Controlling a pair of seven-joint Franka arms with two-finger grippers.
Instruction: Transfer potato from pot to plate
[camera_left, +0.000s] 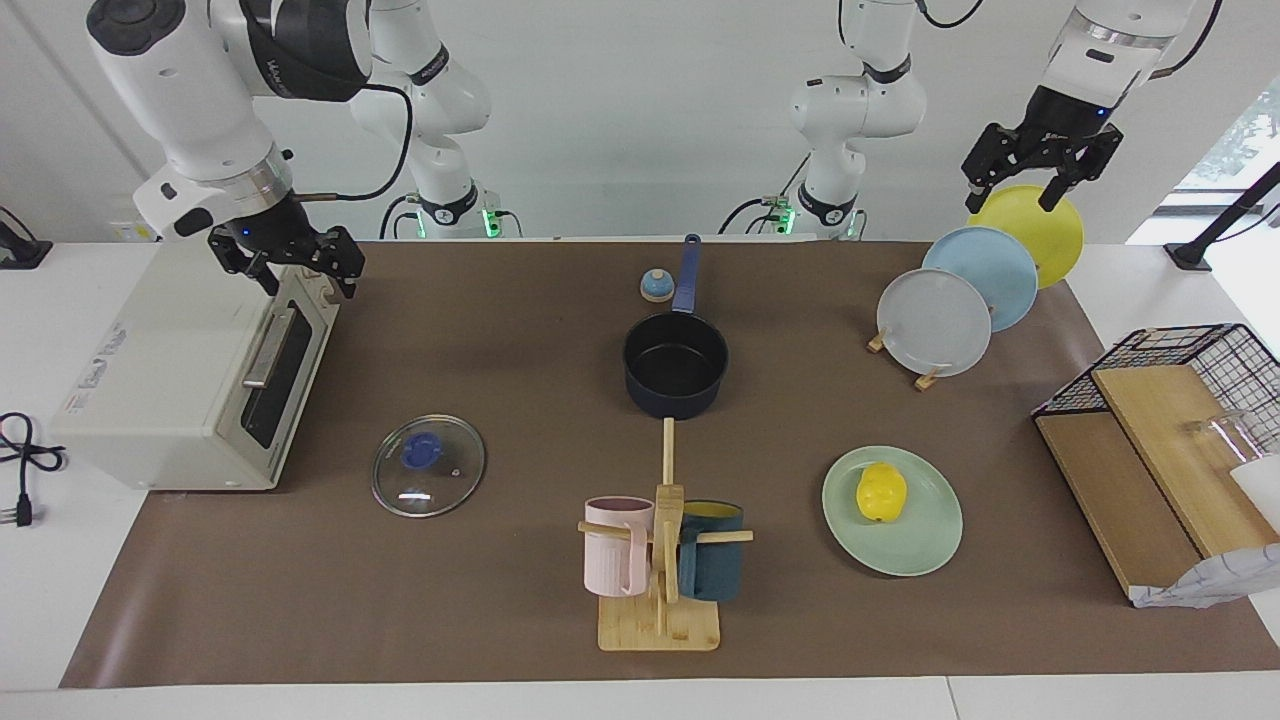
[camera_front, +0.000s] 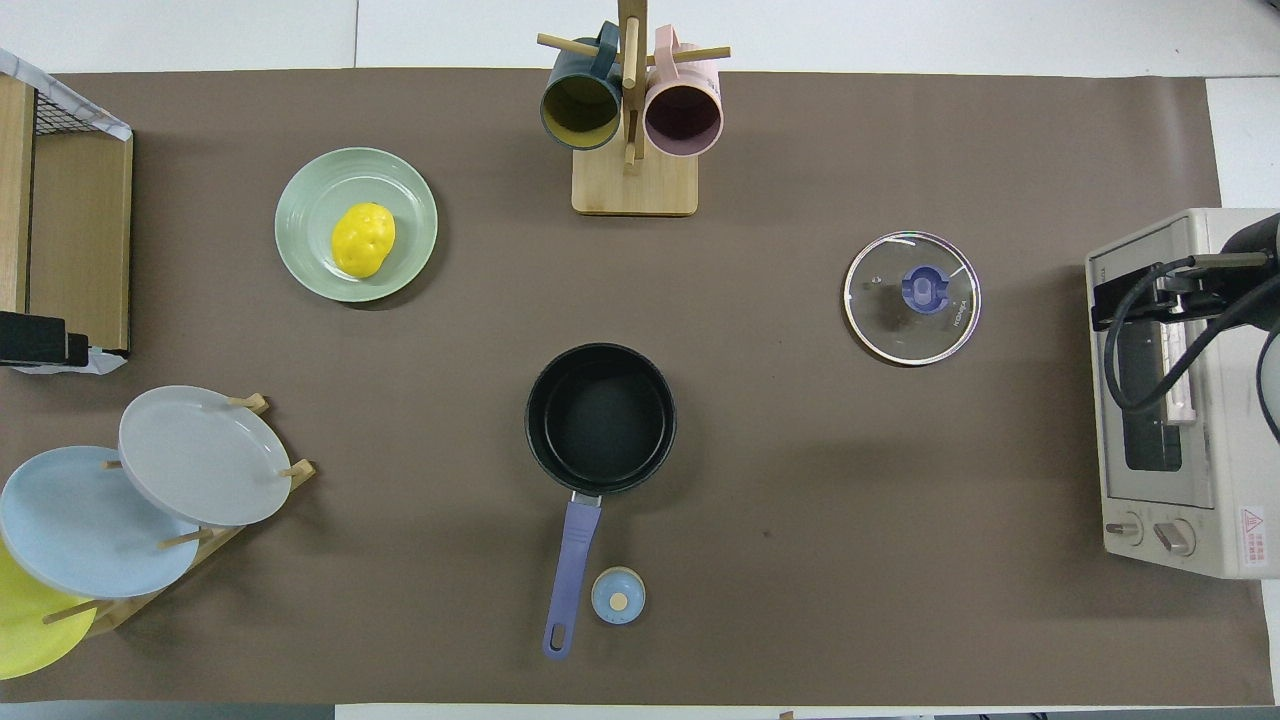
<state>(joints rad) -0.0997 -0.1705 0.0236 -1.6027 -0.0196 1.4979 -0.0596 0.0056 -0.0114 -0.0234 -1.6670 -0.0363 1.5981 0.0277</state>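
Pot: we see the pot (camera_left: 675, 362) empty, its black inside bare, its long blue handle pointing toward the robots.
Plate: the pale green plate (camera_left: 930, 545) holds the potato (camera_left: 881, 493), which lies on it a little off centre.
Potato: we find it small, bright yellow, lumpy and egg-shaped, much smaller than the plate, which stands toward the left arm's end of the bench (camera_left: 500, 330), farther from the robots than the pot.
Mug stand: a pink mug (camera_left: 613, 546) and a dark teal mug (camera_left: 712, 565) hang on a wooden stand (camera_left: 660, 622); we see nothing inside either.
Plate rack: grey, light blue and yellow plates (camera_left: 940, 320) stand tilted on wooden pegs.
Lid: a round clear glass lid (camera_left: 428, 465) with a blue knob lies flat on the brown mat.
Toaster oven: a boxy cream toaster oven (camera_left: 190, 375) sits at the right arm's end.
Left claw: we see the left claw (camera_left: 1040, 175) released and empty, up over the yellow plate in the rack.
Right claw: we see the right claw (camera_left: 290, 262) released and empty, over the toaster oven's top edge.
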